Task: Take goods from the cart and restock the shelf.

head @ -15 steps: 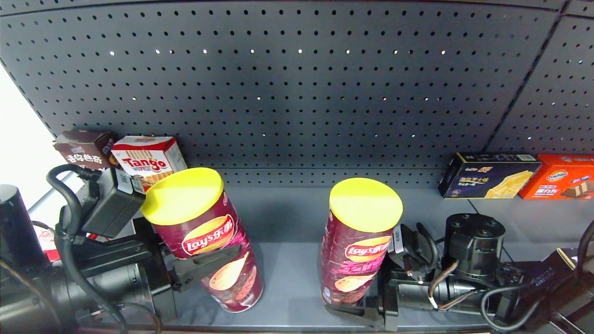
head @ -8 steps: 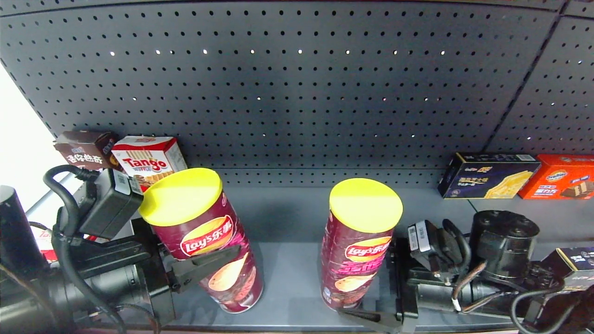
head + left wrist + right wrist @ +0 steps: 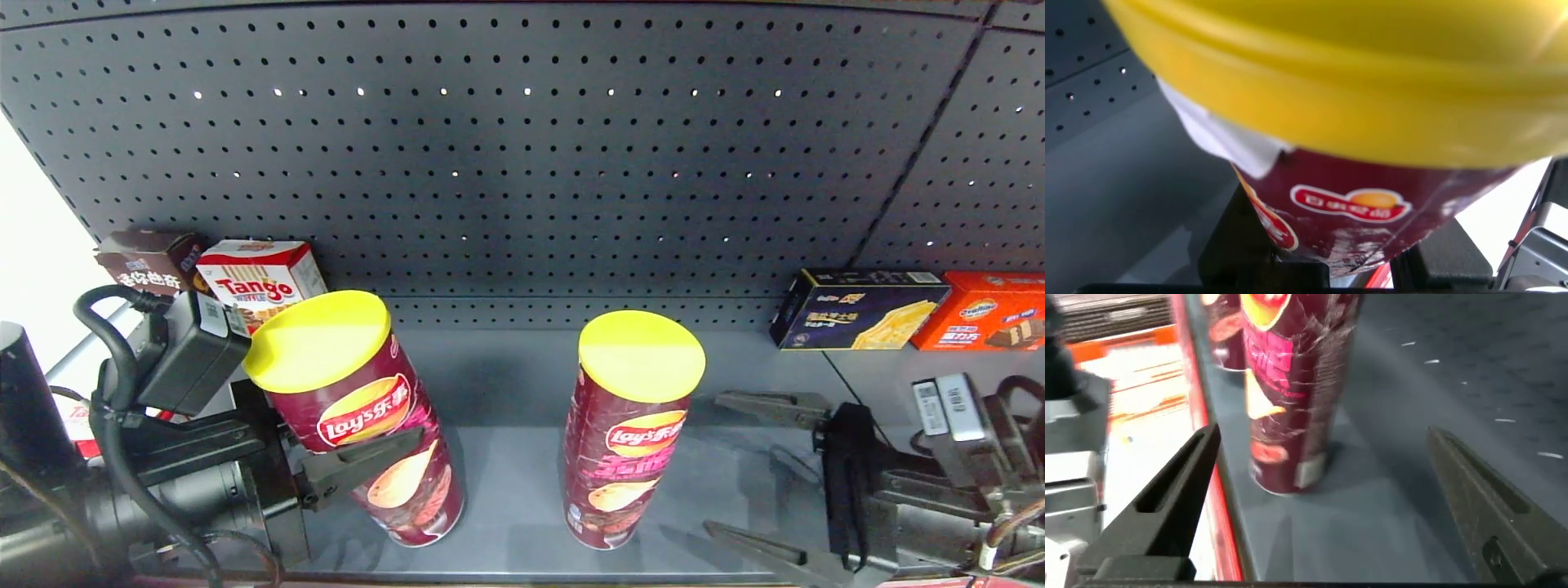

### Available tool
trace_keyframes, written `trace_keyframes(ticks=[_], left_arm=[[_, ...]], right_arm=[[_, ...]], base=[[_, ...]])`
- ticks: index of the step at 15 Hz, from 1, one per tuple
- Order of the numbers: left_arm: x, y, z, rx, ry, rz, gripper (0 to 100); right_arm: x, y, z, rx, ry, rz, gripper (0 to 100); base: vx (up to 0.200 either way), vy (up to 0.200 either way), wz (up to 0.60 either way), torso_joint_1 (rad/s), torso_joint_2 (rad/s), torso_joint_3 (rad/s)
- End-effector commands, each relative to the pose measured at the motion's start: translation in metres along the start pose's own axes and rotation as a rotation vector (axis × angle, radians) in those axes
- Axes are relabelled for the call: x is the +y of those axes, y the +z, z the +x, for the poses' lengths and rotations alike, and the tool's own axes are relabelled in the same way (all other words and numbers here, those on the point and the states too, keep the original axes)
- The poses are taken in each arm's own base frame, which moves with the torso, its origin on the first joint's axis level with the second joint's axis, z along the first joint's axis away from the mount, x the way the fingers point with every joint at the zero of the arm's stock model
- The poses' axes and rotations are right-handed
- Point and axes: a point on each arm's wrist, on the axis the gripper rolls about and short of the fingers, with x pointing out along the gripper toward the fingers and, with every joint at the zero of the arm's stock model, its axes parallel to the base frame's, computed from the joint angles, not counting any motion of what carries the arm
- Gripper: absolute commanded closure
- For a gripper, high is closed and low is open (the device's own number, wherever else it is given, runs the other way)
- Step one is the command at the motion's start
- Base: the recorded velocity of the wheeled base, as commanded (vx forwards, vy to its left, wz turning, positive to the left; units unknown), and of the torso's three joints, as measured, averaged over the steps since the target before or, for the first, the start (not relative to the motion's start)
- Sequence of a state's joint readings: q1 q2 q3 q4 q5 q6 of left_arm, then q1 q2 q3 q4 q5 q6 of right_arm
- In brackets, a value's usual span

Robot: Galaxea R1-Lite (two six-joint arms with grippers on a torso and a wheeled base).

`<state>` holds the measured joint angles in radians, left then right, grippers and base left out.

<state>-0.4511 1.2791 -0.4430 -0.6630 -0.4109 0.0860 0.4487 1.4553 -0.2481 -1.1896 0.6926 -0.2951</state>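
Head view: the grey shelf (image 3: 506, 384), backed by a pegboard panel (image 3: 522, 163), carries boxed goods (image 3: 861, 310) at both ends. The left gripper (image 3: 384, 449) has its jaws clamped on the left can (image 3: 359, 400), which is tilted. The right can (image 3: 624, 433) stands upright on the shelf, released. Since the earlier frame, the right gripper (image 3: 717, 464) has drawn back to the right, with its jaws now spread wide and clear of the can.

Left wrist view: the left can (image 3: 1372, 196) and its yellow lid (image 3: 1331, 73) are seen close up.

Right wrist view: the right can (image 3: 1294, 392) stands ahead of the wide jaws.
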Motion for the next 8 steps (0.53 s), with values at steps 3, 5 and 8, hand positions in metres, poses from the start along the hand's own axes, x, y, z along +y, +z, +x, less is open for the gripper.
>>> trace_keyframes(ticks=[3,5,8], left_arm=[[0.0,0.0,0.0,0.0,0.0,0.0,100],[0.0,0.002,0.0,-0.007,-0.001,0.003,100],[0.0,0.004,0.0,-0.014,-0.001,0.006,100]], right_arm=[[-0.005,0.057,-0.062,-0.077,-0.406,-0.15,0],[0.009,0.064,-0.078,-0.063,-0.53,-0.146,0],[0.037,0.067,-0.11,-0.01,-0.81,-0.054,0]], base=[[0.0,0.0,0.0,0.0,0.0,0.0],[0.0,0.0,0.0,0.0,0.0,0.0],[0.0,0.0,0.0,0.0,0.0,0.0]])
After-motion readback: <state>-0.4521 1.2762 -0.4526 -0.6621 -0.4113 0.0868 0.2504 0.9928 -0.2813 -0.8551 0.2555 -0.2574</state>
